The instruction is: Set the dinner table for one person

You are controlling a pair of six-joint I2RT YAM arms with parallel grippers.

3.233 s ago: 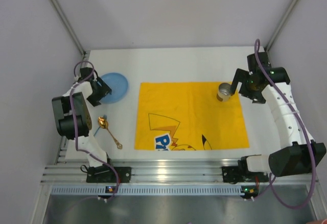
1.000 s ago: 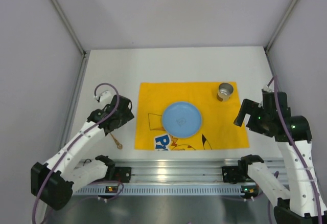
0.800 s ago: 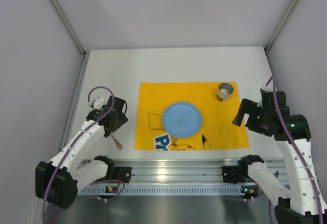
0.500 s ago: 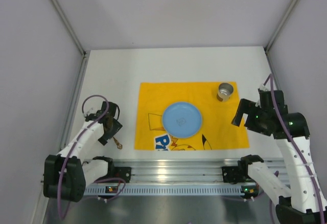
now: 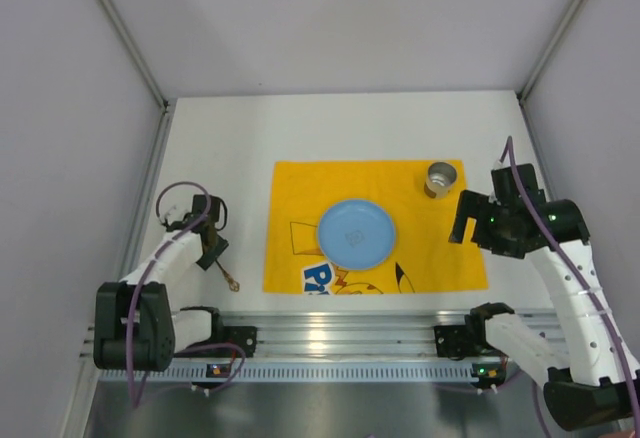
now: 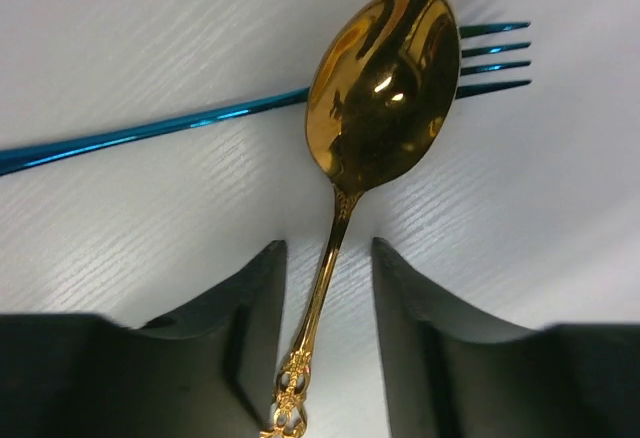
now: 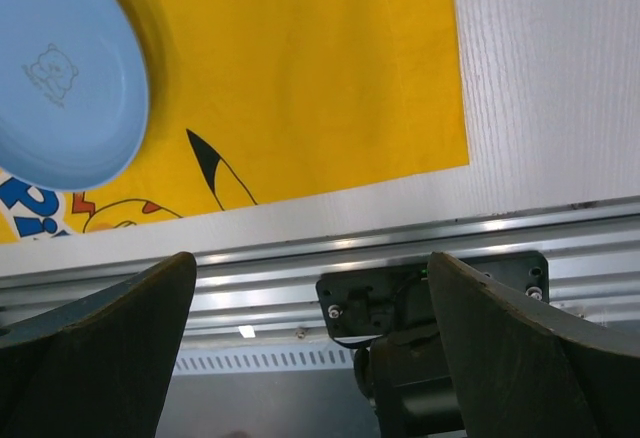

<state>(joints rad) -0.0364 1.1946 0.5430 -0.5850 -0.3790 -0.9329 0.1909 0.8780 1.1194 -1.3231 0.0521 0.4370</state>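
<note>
On the white dinner table a yellow mat holds a light blue plate at its middle and a metal cup at its far right corner. Left of the mat, a gold spoon lies flat, its bowl over the tines of a blue fork. My left gripper is low over the spoon. Its jaws straddle the handle with a gap on each side, so it is open. My right gripper hovers wide open and empty beside the mat's right edge.
The right wrist view shows the plate, the mat's near right corner and the aluminium rail with the arm base at the table's near edge. Grey walls close the table in on three sides.
The plate went from the table's left side to the middle of the mat. Since then my left arm swung left and down over the spoon, its jaws narrowing round the handle. My right arm kept about the same height.
</note>
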